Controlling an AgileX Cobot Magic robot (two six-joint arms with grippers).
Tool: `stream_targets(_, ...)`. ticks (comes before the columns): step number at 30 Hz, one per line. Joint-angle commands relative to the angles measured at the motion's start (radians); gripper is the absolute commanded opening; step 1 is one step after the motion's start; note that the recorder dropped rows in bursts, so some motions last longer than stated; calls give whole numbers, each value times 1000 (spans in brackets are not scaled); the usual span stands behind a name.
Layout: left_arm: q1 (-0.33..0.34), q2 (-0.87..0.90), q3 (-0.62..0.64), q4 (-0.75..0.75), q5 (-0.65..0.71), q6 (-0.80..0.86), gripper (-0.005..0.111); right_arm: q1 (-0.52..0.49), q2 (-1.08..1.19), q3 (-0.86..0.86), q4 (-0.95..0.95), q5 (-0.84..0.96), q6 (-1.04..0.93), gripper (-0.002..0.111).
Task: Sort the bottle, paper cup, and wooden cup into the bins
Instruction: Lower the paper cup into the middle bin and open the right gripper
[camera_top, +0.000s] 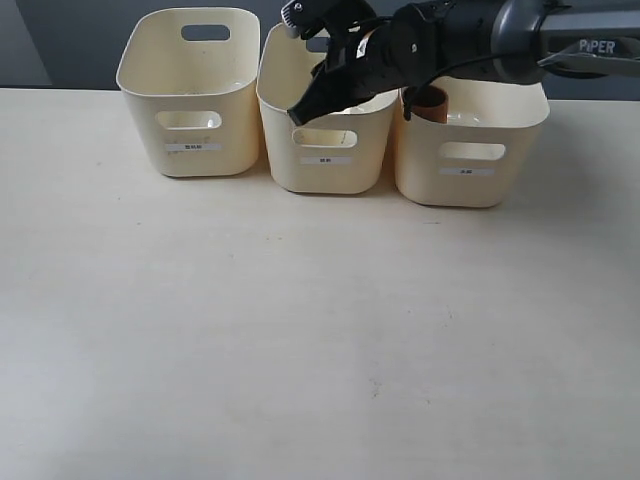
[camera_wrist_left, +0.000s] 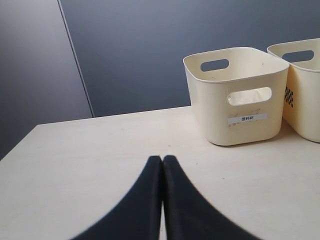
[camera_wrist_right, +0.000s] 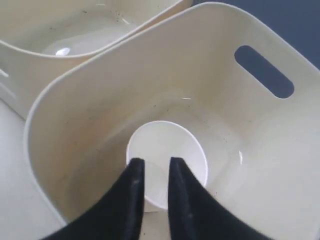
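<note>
A white paper cup (camera_wrist_right: 172, 142) stands upright on the floor of the middle bin (camera_top: 325, 160). My right gripper (camera_wrist_right: 154, 162) hangs just above the cup's rim, reaching in over that bin (camera_wrist_right: 100, 95) from the right (camera_top: 300, 112). Its jaws are a little apart with nothing clamped between them. The dark brown wooden cup (camera_top: 432, 103) shows inside the right bin (camera_top: 470, 150), partly hidden by the arm. The left bin (camera_top: 188, 95) stands beside them. The bottle is out of view. My left gripper (camera_wrist_left: 162, 158) is shut and empty, low over the table short of the left bin (camera_wrist_left: 235, 95).
The three bins stand in a row along the table's back edge in front of a dark wall. The right arm (camera_top: 520, 40) stretches across the tops of the right and middle bins. Bare table (camera_top: 320, 350) lies in front.
</note>
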Motion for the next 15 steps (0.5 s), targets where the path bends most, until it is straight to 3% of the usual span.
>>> stream_targets(1, 0, -5, 2, 0, -7, -1, 0, -5, -51, 1, -1, 56, 4, 0)
stream_targets(6, 0, -5, 2, 0, -7, -1, 0, -5, -90, 16, -4, 116, 2, -1)
stream_targets(15, 0, -5, 2, 0, -7, -1, 0, -5, -242, 184, -26, 33, 0, -1)
